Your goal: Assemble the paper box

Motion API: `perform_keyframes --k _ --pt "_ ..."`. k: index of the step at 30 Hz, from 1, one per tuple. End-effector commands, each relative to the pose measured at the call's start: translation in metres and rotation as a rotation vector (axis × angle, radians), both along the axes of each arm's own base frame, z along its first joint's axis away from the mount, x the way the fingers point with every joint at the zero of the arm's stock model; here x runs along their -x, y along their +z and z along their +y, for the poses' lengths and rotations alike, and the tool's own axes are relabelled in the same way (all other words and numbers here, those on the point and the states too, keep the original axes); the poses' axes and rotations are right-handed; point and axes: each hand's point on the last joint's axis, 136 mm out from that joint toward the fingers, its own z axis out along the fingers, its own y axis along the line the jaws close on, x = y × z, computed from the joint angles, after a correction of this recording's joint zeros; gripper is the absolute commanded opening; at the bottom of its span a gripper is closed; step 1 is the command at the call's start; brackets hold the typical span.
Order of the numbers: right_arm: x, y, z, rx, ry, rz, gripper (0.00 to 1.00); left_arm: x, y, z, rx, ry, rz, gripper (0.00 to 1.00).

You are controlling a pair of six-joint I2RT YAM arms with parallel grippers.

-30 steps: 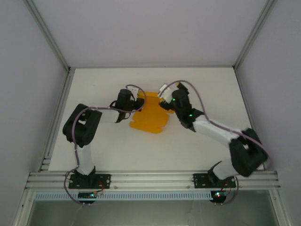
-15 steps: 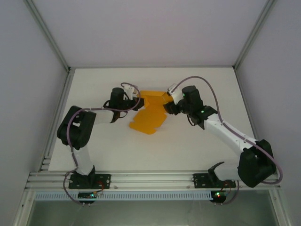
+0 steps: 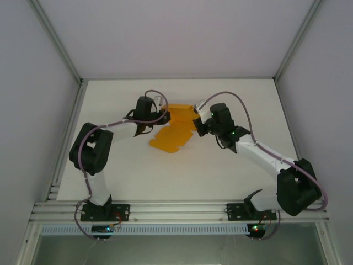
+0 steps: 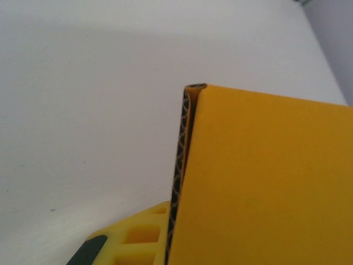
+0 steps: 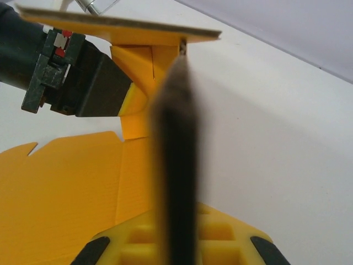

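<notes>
- The tabletop [image 3: 220, 176] is white and matte, with pale walls around it and a metal rail [image 3: 176, 210] along its near edge.
- The paper box [image 3: 172, 135] is a thin orange-yellow card with a dark fluted edge. It sits mid-tabletop between the 2 arms, its near part flat and its far panels raised.
- The left tool [image 3: 161, 117] is clamped on a raised panel at the card's left side.
- The right tool [image 3: 195, 125] is clamped on a flap at the card's right. That flap stands edge-on across the right wrist view.
</notes>
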Motion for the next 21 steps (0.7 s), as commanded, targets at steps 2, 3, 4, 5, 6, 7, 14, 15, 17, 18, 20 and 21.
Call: perform_keyframes --k 2,3,4,5,6,7,14,15,17,18,20,21 --pt "0.005 0.004 0.014 -0.010 0.017 -0.016 0.04 -0.011 -0.037 0.054 -0.272 0.272 0.121 0.00" --pt "0.004 0.002 0.012 -0.003 0.006 -0.019 0.04 -0.010 -0.040 0.061 -0.317 0.300 0.133 0.00" --pt "0.005 0.001 0.013 -0.002 0.010 -0.016 0.04 -0.009 -0.042 0.069 -0.376 0.335 0.147 0.00" --pt "0.005 0.000 0.013 0.001 0.010 -0.017 0.04 -0.009 -0.043 0.073 -0.418 0.351 0.152 0.00" --pt "0.005 0.000 0.013 -0.003 0.008 -0.019 0.04 -0.009 -0.045 0.077 -0.451 0.366 0.161 0.00" --pt "0.006 0.000 0.015 -0.006 0.021 -0.018 0.04 -0.008 -0.045 0.075 -0.458 0.355 0.165 0.00" --pt "0.008 -0.006 0.019 -0.001 0.043 -0.010 0.04 -0.006 -0.047 0.063 -0.403 0.300 0.166 0.00" --pt "0.009 -0.007 0.019 0.005 0.047 -0.015 0.04 -0.007 -0.044 0.061 -0.399 0.291 0.156 0.00" --pt "0.011 -0.010 0.022 0.007 0.071 -0.010 0.03 -0.007 -0.039 0.052 -0.361 0.242 0.119 0.04" --pt "0.011 -0.011 0.022 0.006 0.074 -0.013 0.03 -0.006 -0.037 0.048 -0.334 0.215 0.098 0.07" --pt "0.018 -0.021 0.025 0.011 0.116 0.015 0.03 -0.004 -0.037 0.042 -0.300 0.167 0.076 0.13" --pt "0.020 -0.027 0.024 0.015 0.125 0.026 0.03 -0.003 -0.039 0.043 -0.301 0.154 0.073 0.14"
